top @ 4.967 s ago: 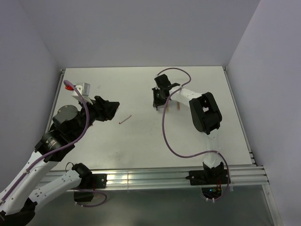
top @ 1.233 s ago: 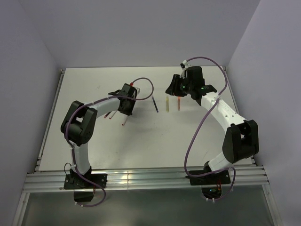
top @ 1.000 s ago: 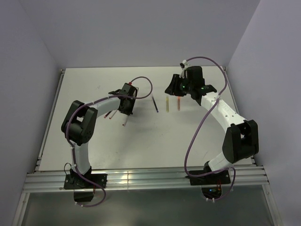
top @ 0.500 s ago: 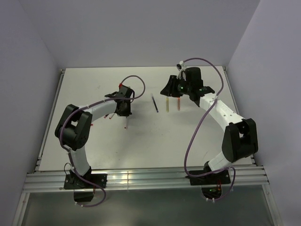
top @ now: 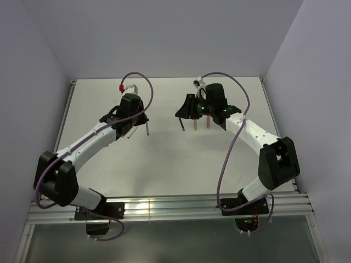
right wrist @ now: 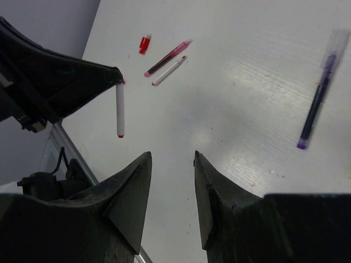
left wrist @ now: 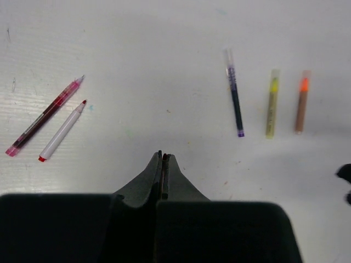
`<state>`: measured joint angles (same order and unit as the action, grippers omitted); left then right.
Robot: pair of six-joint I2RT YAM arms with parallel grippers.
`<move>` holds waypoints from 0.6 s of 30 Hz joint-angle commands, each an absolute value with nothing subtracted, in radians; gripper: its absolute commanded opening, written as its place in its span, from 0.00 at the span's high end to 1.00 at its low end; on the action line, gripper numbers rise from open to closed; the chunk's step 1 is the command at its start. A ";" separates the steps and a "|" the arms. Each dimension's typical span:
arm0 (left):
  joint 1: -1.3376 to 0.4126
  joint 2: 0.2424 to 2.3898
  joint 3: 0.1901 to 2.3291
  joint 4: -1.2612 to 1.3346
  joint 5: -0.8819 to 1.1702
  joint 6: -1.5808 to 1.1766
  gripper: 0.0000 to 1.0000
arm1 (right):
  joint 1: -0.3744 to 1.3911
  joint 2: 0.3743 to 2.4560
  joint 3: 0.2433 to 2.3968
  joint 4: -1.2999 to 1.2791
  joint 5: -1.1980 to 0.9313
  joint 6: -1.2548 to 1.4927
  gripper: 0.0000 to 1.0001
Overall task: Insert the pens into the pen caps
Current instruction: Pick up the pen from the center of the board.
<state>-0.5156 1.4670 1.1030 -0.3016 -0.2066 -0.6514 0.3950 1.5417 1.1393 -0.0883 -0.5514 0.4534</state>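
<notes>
My left gripper (left wrist: 162, 156) is shut on a white pen with red ends (right wrist: 119, 109), which hangs straight down from the fingertips above the table (top: 164, 159). In the top view that pen (top: 147, 127) sits just left of centre. My right gripper (right wrist: 171, 156) is open with nothing between its fingers, hovering a short way right of the held pen. A small red pen cap (right wrist: 145, 43) lies on the table beyond a pink pen (right wrist: 167, 58) and a white pen (right wrist: 169, 71). Three more pens lie side by side: dark purple (left wrist: 235, 98), yellow (left wrist: 271, 104) and orange (left wrist: 300, 101).
Purple cables loop above both arms, with a red plug (top: 122, 87) near the left wrist. Walls close the table at the back and both sides. The metal rail (top: 164, 208) with the arm bases runs along the near edge.
The left arm has swung up and back, lifting its pen off the table. The right gripper has moved left over the dark pen, toward the left gripper.
</notes>
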 commanded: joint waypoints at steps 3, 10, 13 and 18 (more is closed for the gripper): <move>-0.518 1.345 1.059 -0.218 -0.224 -0.719 1.00 | 0.494 1.545 1.158 -0.021 -0.535 0.442 0.55; -0.518 1.256 1.014 -0.184 -0.235 -0.768 1.00 | 0.566 1.569 1.152 0.063 -0.543 0.483 0.50; -0.518 1.224 0.997 -0.166 -0.239 -0.790 1.00 | 0.597 1.580 1.152 0.101 -0.546 0.503 0.48; -0.526 1.209 0.991 -0.152 -0.242 -0.808 1.00 | 0.629 1.606 1.164 0.132 -0.535 0.515 0.45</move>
